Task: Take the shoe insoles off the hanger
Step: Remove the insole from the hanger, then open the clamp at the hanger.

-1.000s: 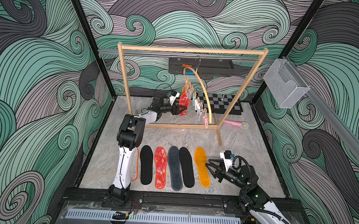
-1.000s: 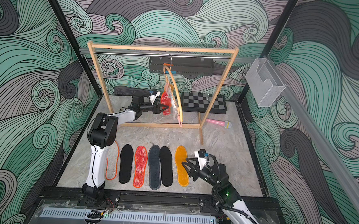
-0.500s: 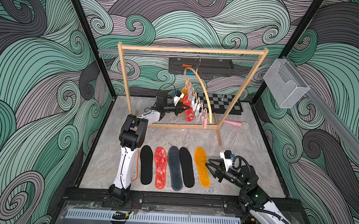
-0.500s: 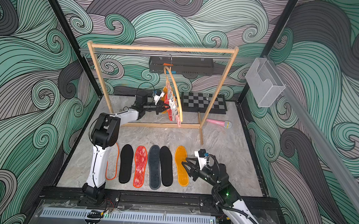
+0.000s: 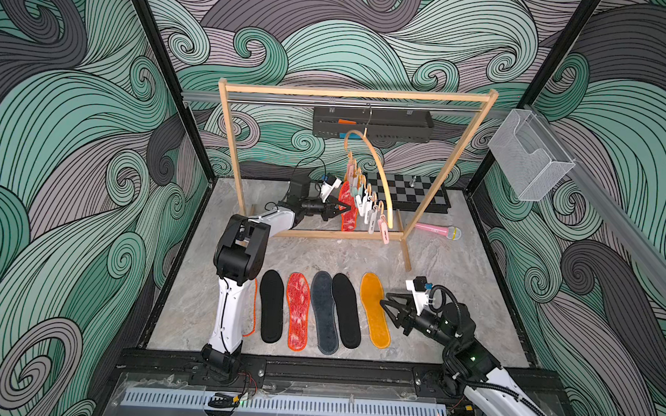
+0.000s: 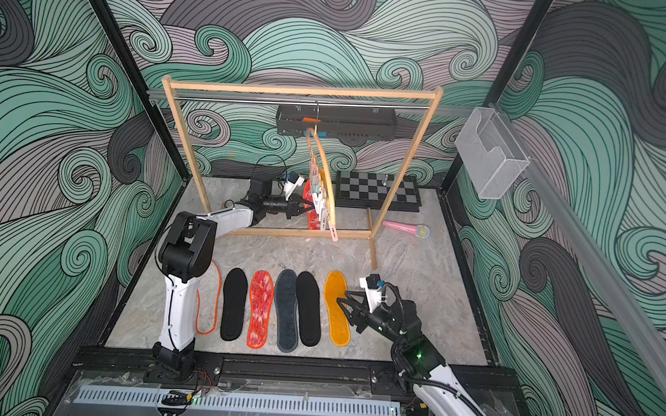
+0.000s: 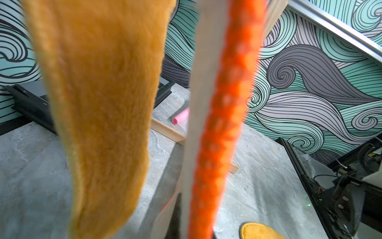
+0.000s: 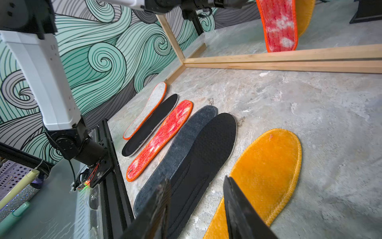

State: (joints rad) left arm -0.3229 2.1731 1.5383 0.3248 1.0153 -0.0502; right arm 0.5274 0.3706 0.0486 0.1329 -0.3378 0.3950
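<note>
The hanger [image 5: 376,172] hangs by its hook from the rack, its pegs in a row, and shows in both top views. A red-white mottled insole [image 5: 348,213] is still pegged to it. My left gripper [image 5: 346,209] is shut on that insole's edge [image 7: 223,124]. A mustard yellow insole [image 7: 99,103] hangs right beside it. Several shoe insoles lie in a row on the floor: black [image 5: 271,307], red mottled [image 5: 297,311], dark grey [image 5: 324,312], black [image 5: 345,309], mustard [image 5: 375,309]. A pale orange-edged one [image 8: 147,107] lies behind the left arm. My right gripper [image 8: 196,181] hovers open and empty over the row's right end.
The big wooden rack frame [image 5: 353,94] stands across the back, with its base bar [image 5: 341,235] on the floor. A pink microphone [image 5: 438,231] lies just right of its right foot, and a chessboard [image 5: 407,187] lies behind it. A wire basket [image 5: 529,156] hangs on the right wall.
My left gripper has reached a little further right and closed on the hanging red mottled insole. The right arm has stayed still.
</note>
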